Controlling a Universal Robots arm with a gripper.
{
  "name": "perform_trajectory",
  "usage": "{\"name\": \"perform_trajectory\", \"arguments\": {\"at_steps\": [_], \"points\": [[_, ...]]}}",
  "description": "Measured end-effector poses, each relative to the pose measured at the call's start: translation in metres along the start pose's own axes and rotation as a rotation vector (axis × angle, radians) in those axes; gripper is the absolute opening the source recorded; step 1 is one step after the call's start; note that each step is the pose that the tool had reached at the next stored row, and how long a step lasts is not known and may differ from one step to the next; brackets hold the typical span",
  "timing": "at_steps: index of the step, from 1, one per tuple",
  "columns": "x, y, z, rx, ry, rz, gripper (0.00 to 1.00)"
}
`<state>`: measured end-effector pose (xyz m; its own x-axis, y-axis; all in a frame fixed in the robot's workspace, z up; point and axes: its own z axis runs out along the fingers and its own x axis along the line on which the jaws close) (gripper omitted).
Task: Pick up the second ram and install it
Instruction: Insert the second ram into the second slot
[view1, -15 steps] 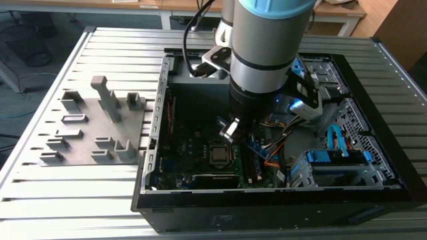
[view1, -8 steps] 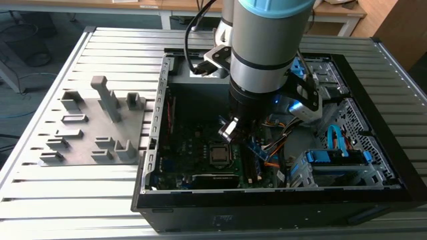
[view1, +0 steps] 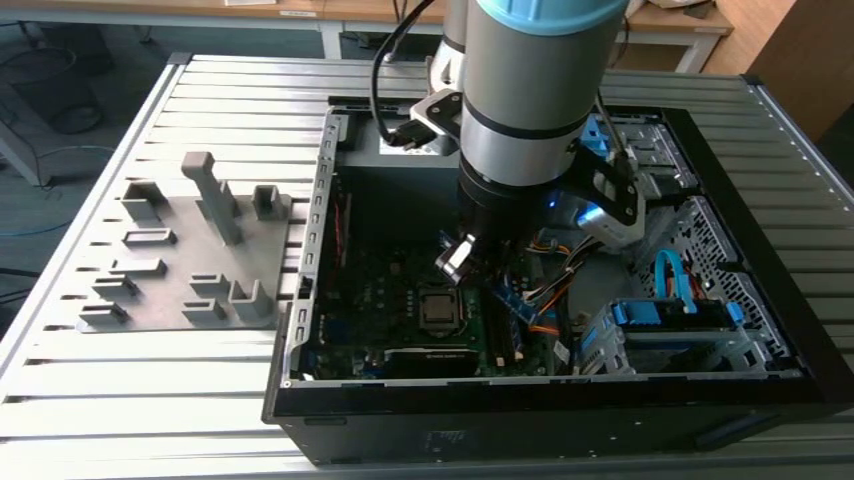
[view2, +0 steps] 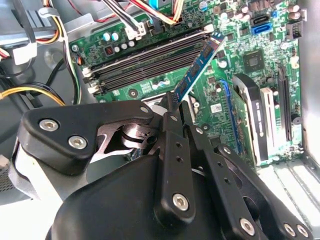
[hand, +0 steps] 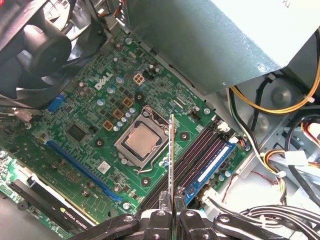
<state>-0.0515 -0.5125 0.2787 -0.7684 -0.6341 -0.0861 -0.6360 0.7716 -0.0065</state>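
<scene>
Plainly, the case (view1: 561, 385) lies open-side up in the middle of the exterior view, so the arm (view1: 534, 100) can reach straight down to the board (hand: 85, 125). In the first wrist view the gripper (hand: 171, 202) is clamped on the second ram (hand: 171, 150), which is held edge-down and clear of the board, by the empty slots (hand: 192, 152), probably to line it up. Another stick (hand: 215, 162) sits seated in a neighbouring slot. Room is tight: cables (hand: 280, 100) crowd one side and the socket (hand: 140, 140) the other.

The exterior view looks down from high into the case (view1: 534, 420). Both wrist views sit close above its motherboard (hand: 90, 115), past the gripper (hand: 171, 202).
</scene>
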Motion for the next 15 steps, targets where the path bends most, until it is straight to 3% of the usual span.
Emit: {"name": "perform_trajectory", "arguments": {"at_steps": [15], "points": [[0.0000, 0.0000, 0.0000, 0.0120, 0.0060, 0.059, 0.14]]}}
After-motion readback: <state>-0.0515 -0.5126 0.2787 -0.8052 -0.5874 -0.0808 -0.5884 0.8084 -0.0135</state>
